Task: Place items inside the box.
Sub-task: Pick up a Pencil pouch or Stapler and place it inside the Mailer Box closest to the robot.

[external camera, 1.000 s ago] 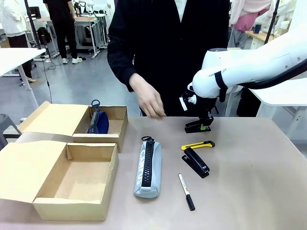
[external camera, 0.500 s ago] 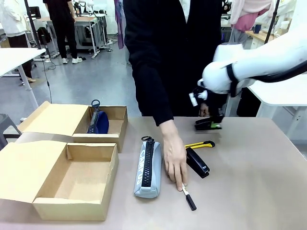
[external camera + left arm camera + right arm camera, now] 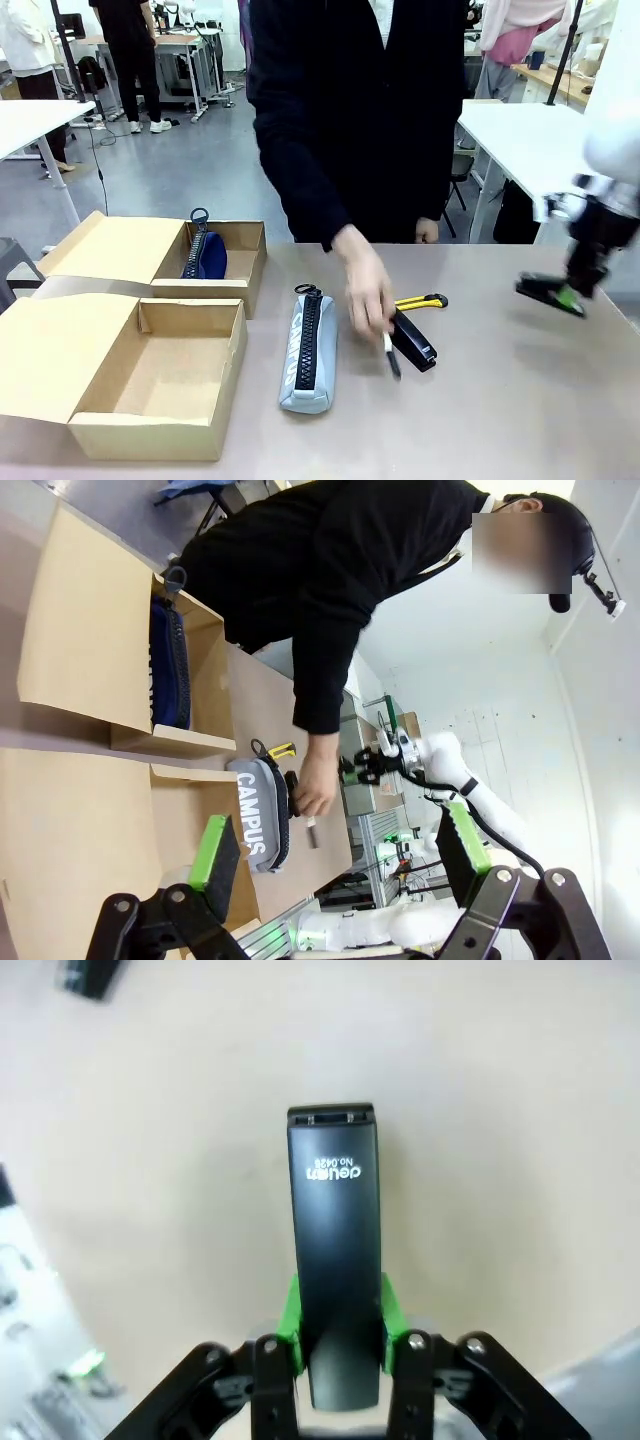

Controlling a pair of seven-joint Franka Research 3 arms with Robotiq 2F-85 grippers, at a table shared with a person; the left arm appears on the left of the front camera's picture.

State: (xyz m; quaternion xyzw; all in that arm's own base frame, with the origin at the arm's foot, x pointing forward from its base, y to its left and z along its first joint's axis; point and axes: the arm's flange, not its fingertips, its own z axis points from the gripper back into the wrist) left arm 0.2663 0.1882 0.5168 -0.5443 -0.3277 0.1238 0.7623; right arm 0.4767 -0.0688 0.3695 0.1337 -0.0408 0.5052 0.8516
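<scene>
1. Your right gripper (image 3: 562,294) hangs over the right end of the table (image 3: 520,410), jaws clamped on a black stapler (image 3: 545,290). In the right wrist view, the green pads (image 3: 290,1322) press both sides of its rear end. The stapler points left, clear of the tabletop.
2. Your left gripper (image 3: 338,845) has its jaws wide apart with nothing between them. Its camera looks across the boxes toward the person.
3. The person's hand (image 3: 365,288) is over the middle of the table, pinching the marker pen (image 3: 392,358) at a slant. You cannot tell whether the pen's lower end touches the table.
4. The other stapler (image 3: 415,343) lies flat on the table, just beside that pen.
5. The yellow utility knife (image 3: 425,300) lies just behind the other stapler, on the person's side. You cannot tell whether the two touch.
6. The grey pencil case (image 3: 308,350) lies on the table, zip up, between the near box (image 3: 150,437) and the other stapler. It is outside both boxes.
7. The navy pencil case (image 3: 205,255) stands on edge, zip up, inside the far box (image 3: 252,270), toward the compartment's left side.
8. Both boxes are open, with their lids folded out to the left. The near box sits just in front of the far one.
</scene>
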